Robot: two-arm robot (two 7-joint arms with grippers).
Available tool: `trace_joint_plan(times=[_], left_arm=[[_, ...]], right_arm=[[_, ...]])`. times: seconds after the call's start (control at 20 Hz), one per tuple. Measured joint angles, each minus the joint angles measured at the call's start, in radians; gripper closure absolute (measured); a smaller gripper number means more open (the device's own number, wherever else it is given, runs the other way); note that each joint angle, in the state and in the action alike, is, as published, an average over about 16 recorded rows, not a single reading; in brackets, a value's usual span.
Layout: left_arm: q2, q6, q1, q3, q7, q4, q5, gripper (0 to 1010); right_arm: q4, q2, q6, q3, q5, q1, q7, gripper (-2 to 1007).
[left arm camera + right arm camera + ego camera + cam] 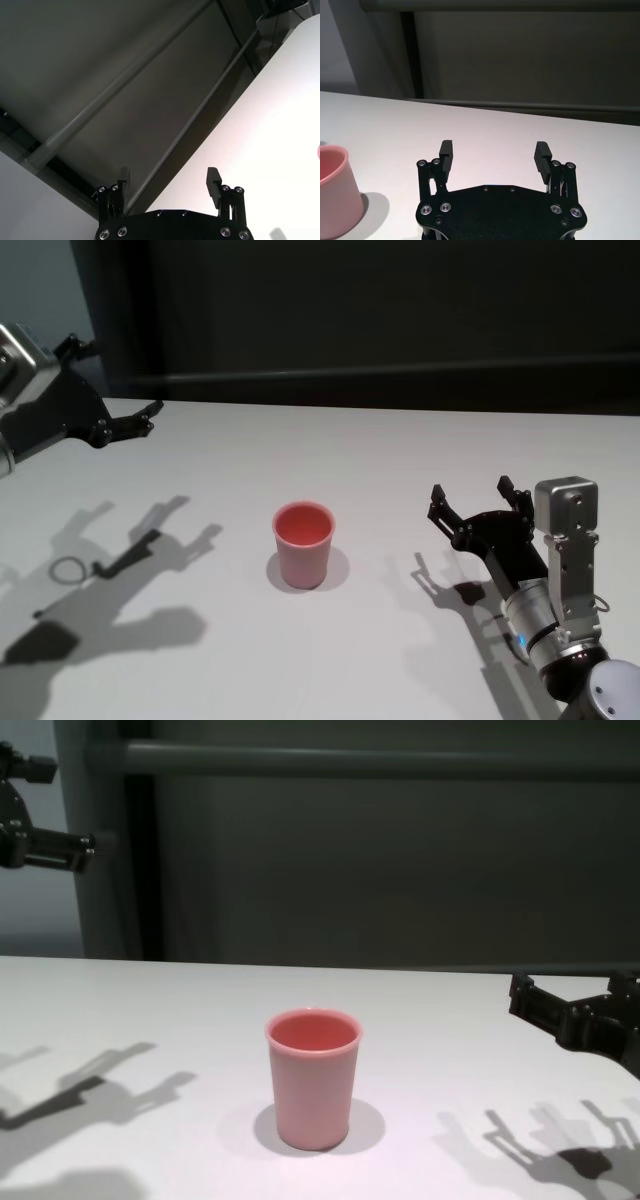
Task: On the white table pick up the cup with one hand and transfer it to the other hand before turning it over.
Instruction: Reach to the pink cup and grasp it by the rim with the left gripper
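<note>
Cup (303,543) upright on white table (400,460), frame centre, mouth up, nothing touching it.
Right gripper (480,504) low at right of frame, near the cup but apart, jaws spread wide, empty. Left gripper (112,388) raised at upper left, well clear, jaws wide, empty.

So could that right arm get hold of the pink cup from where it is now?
Probably yes. The right claw is open and low over the white table, and the cup stands upright beside it with only bare tabletop between them.
</note>
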Motion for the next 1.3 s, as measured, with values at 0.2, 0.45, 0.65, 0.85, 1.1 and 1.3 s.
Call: trace_joint_plan(times=[0.2, 0.45, 0.65, 0.85, 1.1, 1.3], left_arm=[[0.055, -0.001, -0.093, 0.040, -0.090, 0.014, 0.006, 9], [0.107, -0.016, -0.214, 0.104, -0.211, 0.036, 0.016, 9], [0.136, -0.037, -0.312, 0.164, -0.313, 0.052, 0.029, 9], [0.153, -0.060, -0.401, 0.228, -0.412, 0.065, 0.046, 9], [0.156, -0.086, -0.502, 0.315, -0.533, 0.082, 0.072, 9], [0.144, -0.106, -0.564, 0.381, -0.611, 0.101, 0.094, 9]], right_arm=[[0.000, 0.000, 0.000, 0.000, 0.000, 0.000, 0.000, 3], [0.000, 0.000, 0.000, 0.000, 0.000, 0.000, 0.000, 3], [0.000, 0.000, 0.000, 0.000, 0.000, 0.000, 0.000, 3], [0.000, 0.000, 0.000, 0.000, 0.000, 0.000, 0.000, 3], [0.000, 0.000, 0.000, 0.000, 0.000, 0.000, 0.000, 3], [0.000, 0.000, 0.000, 0.000, 0.000, 0.000, 0.000, 3]])
